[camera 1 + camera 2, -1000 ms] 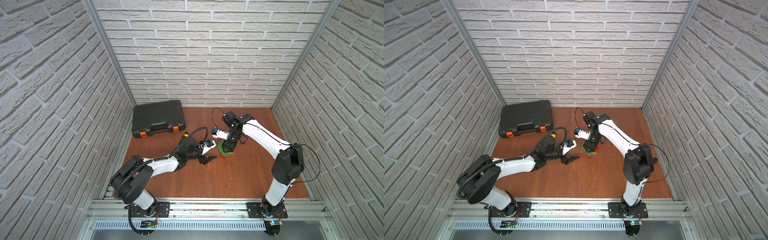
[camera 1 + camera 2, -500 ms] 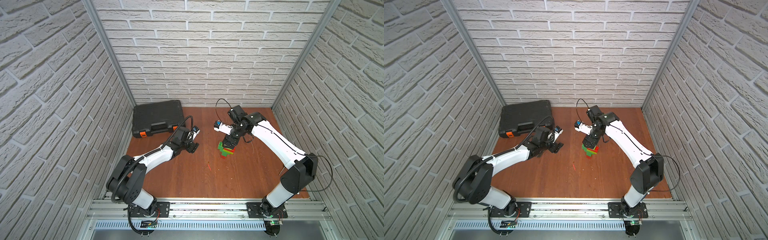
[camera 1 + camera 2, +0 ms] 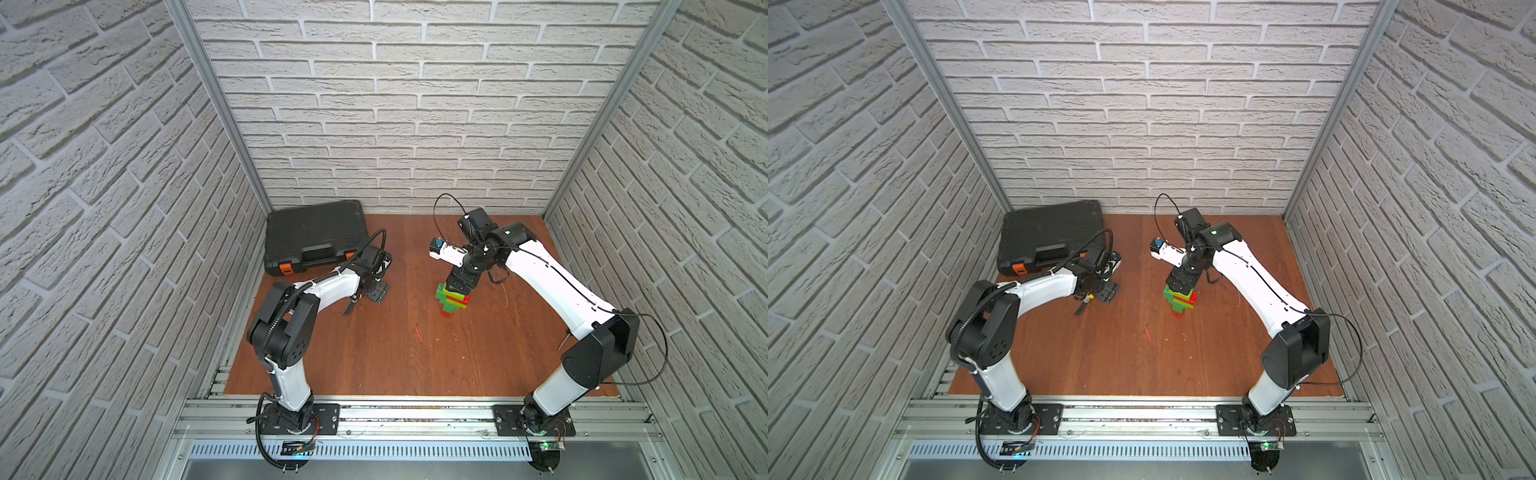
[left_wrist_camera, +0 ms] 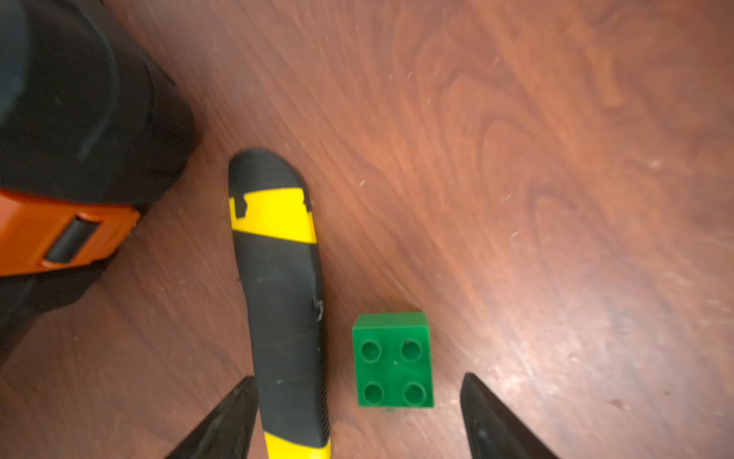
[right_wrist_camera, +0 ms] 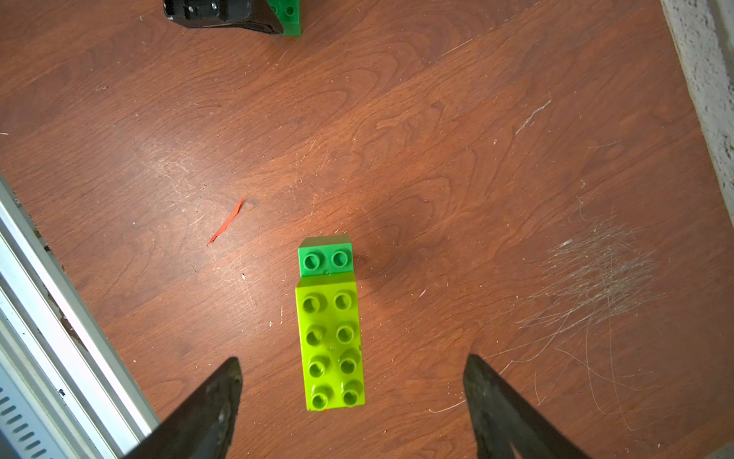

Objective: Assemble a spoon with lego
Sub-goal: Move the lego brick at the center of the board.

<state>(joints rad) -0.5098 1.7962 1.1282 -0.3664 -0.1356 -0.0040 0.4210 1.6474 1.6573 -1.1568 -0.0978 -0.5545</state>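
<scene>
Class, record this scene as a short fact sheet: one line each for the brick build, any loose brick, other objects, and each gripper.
build: spoon, joined green, lime and red bricks, on the wooden table
loose brick: square dark green brick, studs up, beside the utility knife, not touching it
other: black tool case at the back
left gripper: open above knife and brick, holding nothing
right gripper: open over the spoon, fingers clear of it

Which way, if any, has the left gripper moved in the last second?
Yes. The left gripper has drawn back from mid-table toward the black tool case, now open over a loose green brick beside the utility knife.
</scene>
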